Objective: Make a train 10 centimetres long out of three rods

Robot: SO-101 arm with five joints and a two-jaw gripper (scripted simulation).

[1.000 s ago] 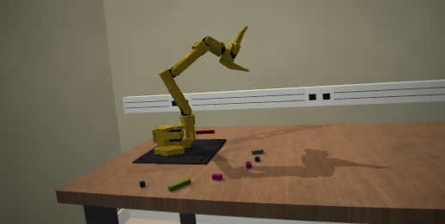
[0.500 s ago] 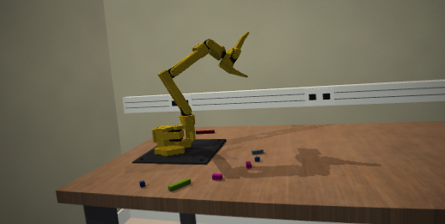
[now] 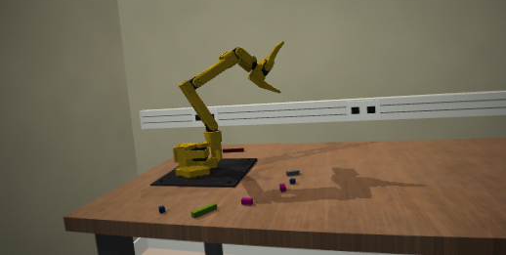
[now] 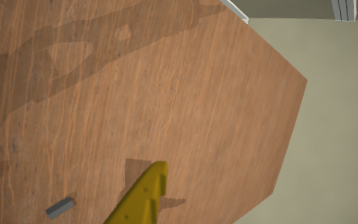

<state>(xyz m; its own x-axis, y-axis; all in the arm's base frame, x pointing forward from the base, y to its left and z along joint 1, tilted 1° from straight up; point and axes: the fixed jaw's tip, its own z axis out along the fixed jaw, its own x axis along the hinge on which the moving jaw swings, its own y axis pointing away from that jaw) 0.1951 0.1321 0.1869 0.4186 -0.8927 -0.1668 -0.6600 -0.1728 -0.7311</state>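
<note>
My gripper (image 3: 278,67) is held high above the table, wide open and empty. On the table lie a grey rod (image 3: 293,173), a small blue rod (image 3: 292,181) just in front of it, a magenta rod (image 3: 282,188), a second magenta rod (image 3: 247,201), a lime rod (image 3: 204,210), another blue rod (image 3: 161,209) near the front left, and a red rod (image 3: 233,149) behind the arm's base. The rods lie apart from each other. In the wrist view one yellow finger (image 4: 142,195) shows, with the grey rod (image 4: 60,208) at the bottom left.
The arm stands on a black base plate (image 3: 207,173) at the table's left. A white wall rail (image 3: 322,109) runs behind the table. The table's far edge and corner show in the wrist view (image 4: 300,80).
</note>
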